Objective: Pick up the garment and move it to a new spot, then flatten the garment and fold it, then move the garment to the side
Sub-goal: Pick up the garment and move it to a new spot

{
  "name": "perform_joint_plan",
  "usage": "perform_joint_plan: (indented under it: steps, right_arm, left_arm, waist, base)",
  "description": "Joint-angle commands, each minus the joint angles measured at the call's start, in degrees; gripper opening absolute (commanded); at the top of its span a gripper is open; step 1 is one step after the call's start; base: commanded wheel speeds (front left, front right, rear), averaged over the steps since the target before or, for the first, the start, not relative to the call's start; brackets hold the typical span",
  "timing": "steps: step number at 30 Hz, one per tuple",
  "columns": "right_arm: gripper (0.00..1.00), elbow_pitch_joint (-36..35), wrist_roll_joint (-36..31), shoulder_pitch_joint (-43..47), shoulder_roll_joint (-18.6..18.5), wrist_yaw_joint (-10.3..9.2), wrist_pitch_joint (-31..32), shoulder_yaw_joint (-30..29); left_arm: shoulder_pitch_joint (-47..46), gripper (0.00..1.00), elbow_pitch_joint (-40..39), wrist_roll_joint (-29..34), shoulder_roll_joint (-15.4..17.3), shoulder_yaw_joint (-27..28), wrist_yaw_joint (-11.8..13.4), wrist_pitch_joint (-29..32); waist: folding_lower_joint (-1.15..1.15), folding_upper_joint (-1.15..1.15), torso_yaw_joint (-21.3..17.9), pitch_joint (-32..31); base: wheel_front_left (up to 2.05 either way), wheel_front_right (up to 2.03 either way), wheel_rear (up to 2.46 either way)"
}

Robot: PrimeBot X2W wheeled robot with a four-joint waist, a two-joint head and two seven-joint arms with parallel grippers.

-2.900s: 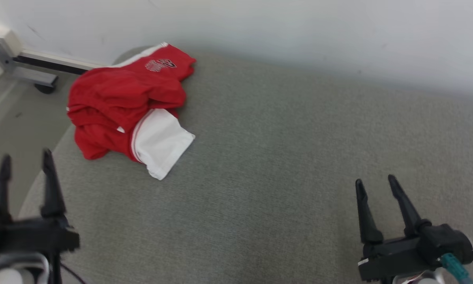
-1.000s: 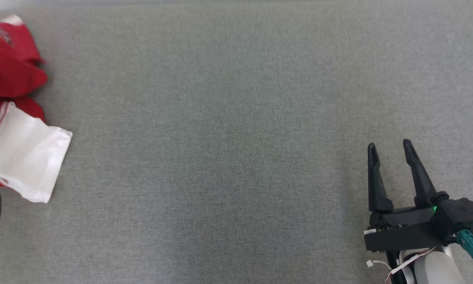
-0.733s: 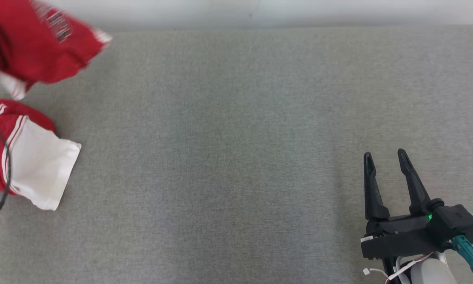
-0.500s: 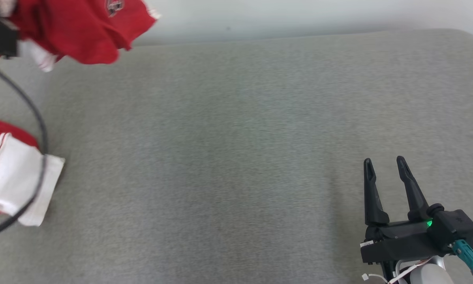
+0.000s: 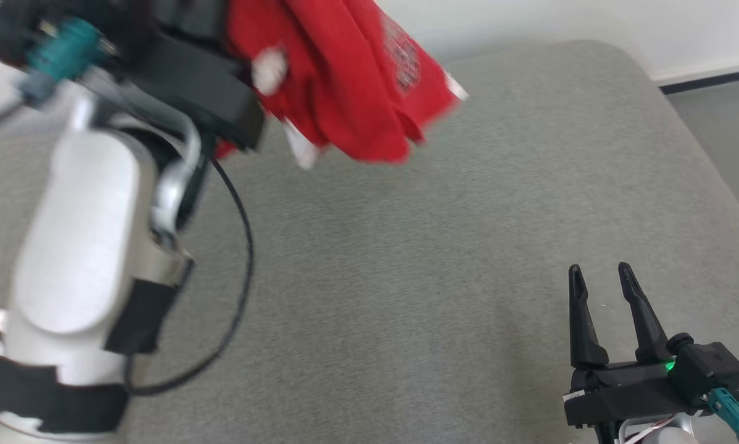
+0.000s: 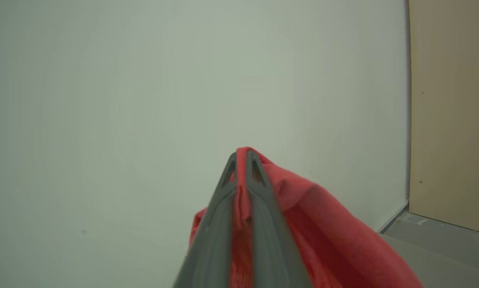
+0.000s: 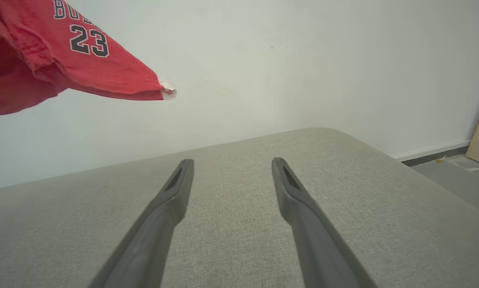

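Note:
The garment [image 5: 351, 80] is a red sports jersey with white trim and dark lettering. It hangs in the air over the middle of the grey cushion [image 5: 406, 259], clear of its surface. My left gripper [image 6: 242, 154] is shut on a bunched fold of the garment [image 6: 303, 224], red cloth squeezed between its fingers. The left arm [image 5: 98, 216] rises along the left side of the head view. My right gripper [image 5: 596, 274] stands open low at the right, just above the cushion, nothing between its fingers. In the right wrist view the garment [image 7: 63, 60] hangs at the upper left.
A pale wall [image 7: 303, 60] backs the cushion. The cushion's rounded right edge drops to a grey floor [image 5: 727, 135] with a dark baseboard [image 5: 709, 80]. A tan panel [image 6: 451, 112] stands at the right. A black cable [image 5: 234, 277] loops from the left arm.
The left arm has lifted the garment off the cushion and carried it rightward through the air. The head camera has turned. The right gripper stays open and low.

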Motion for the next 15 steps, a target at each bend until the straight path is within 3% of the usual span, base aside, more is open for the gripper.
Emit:
perform_joint_plan:
  steps: [1,6,15]
  right_arm:
    - [1.00,-0.06,0.58,0.52,0.07,-0.12,-0.03,-0.06]
    - [1.00,-0.10,0.60,0.77,0.07,-0.12,-0.03,-0.01]
    - [1.00,0.06,-0.04,0.53,0.07,-0.12,-0.03,0.09]
  left_arm:
    - [2.26,0.00,0.78,-0.74,-1.08,-0.48,0.46,-0.70]
    - [7.89,0.00,2.27,-1.84,-3.01,-0.85,1.92,-2.64]
    - [24.94,0.00,7.37,-4.40,-3.52,-1.28,4.03,-7.10]
  waist:
    - [0.01,0.00,-1.89,-0.45]
    - [0.01,0.00,-2.41,-0.25]
    - [0.01,0.00,-2.31,0.68]
  base:
    - [0.00,0.00,0.00]
    - [0.00,0.00,0.00]
    - [0.00,0.00,0.00]
